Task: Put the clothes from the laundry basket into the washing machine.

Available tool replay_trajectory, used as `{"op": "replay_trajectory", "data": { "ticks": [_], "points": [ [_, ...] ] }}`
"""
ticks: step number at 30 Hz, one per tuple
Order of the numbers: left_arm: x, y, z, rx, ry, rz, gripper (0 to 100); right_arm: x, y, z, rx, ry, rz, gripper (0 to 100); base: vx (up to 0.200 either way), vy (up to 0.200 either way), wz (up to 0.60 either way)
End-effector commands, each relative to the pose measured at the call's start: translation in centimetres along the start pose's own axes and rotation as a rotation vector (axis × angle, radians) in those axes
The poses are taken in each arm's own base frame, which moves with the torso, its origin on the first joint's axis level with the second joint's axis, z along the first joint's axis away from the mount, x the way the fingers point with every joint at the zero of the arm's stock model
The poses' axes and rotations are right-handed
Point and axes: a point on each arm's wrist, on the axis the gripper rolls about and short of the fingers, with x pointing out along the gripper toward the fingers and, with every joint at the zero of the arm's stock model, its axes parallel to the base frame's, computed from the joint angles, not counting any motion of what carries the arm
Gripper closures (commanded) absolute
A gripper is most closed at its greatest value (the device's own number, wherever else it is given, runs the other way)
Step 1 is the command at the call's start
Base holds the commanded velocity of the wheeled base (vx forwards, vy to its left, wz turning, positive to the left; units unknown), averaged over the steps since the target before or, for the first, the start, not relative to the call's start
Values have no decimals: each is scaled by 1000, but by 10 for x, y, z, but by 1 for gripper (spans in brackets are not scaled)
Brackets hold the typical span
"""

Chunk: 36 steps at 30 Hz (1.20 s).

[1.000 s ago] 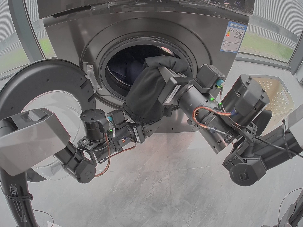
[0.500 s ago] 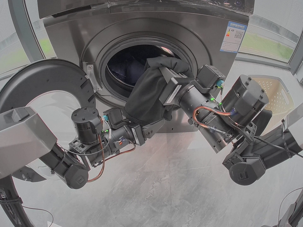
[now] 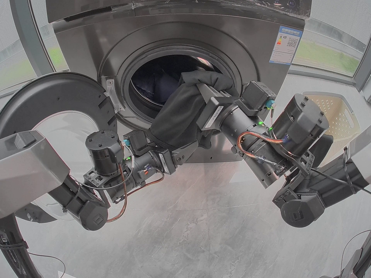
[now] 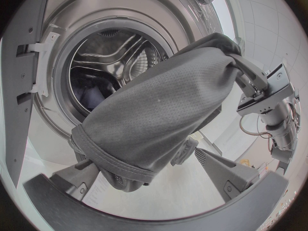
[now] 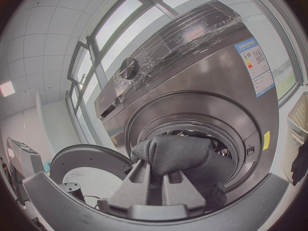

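Compared with a second ago, the left gripper (image 3: 184, 152) is being shifted slightly toward the open door (image 3: 54, 97) of the washing machine (image 3: 251, 47). In the head view it is being held below the machine's porthole, and the dark garment (image 3: 177, 112) is being stretched up to the right gripper (image 3: 201, 86) at the porthole's rim. From the left wrist, the left fingers (image 4: 80, 177) are being kept spread, with the garment's hem hanging between them. From the right wrist, the right fingers (image 5: 141, 183) are being kept clenched on the garment's top, before the porthole.
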Motion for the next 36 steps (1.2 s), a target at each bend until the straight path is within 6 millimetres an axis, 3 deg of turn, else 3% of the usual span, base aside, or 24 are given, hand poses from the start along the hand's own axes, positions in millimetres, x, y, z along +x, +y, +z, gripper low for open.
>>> {"op": "replay_trajectory", "data": {
  "ticks": [1, 15, 21, 22, 27, 31, 36],
  "points": [
    [6, 3, -4, 1, -11, 31, 100, 0, 1, 0, 0, 1, 2, 100, 0, 0, 0],
    [2, -1, 1, 12, -75, 21, 100, -4, -3, -3, -5, 19, -4, 100, 0, 0, 0],
    [-24, -24, 2, 18, -92, -38, 100, -5, -18, -8, -22, 44, -15, 100, 0, 0, 0],
    [-31, -28, 4, 20, -101, -46, 100, -9, -20, -14, -29, 71, -7, 0, 0, 0, 0],
    [-35, -29, 17, 29, -154, -50, 100, -17, -22, -24, -30, 105, -6, 0, 0, 0, 0],
    [-34, -25, 32, 36, -202, -39, 100, -41, -31, -40, -59, 211, -26, 0, 0, 0, 0],
    [-30, -25, 30, 35, -194, -38, 100, -64, -43, -41, -81, 277, -57, 0, 0, 0, 0]
  ]
}}
